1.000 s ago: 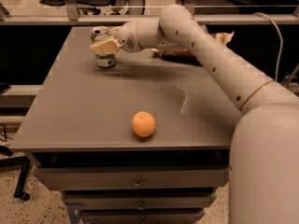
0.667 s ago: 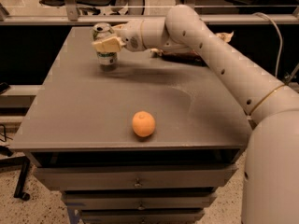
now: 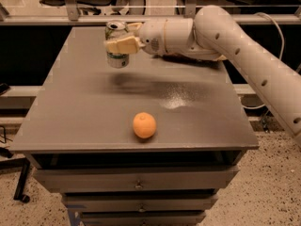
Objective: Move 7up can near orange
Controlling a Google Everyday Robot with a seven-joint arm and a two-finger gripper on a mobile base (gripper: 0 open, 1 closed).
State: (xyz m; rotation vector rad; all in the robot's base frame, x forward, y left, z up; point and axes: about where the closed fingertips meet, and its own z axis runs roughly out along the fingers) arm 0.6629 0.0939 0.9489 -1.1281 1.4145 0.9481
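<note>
The gripper (image 3: 118, 45), jaws pinching the 7up can (image 3: 117, 60), holds it above the bench (image 3: 70, 121) at eleven o'clock from the orange (image 3: 144, 125); delivery remains.

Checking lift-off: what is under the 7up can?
Bare tabletop and a dark shadow, below the 7up can that the tool grips near the far edge. The can's underside is hidden.
</note>
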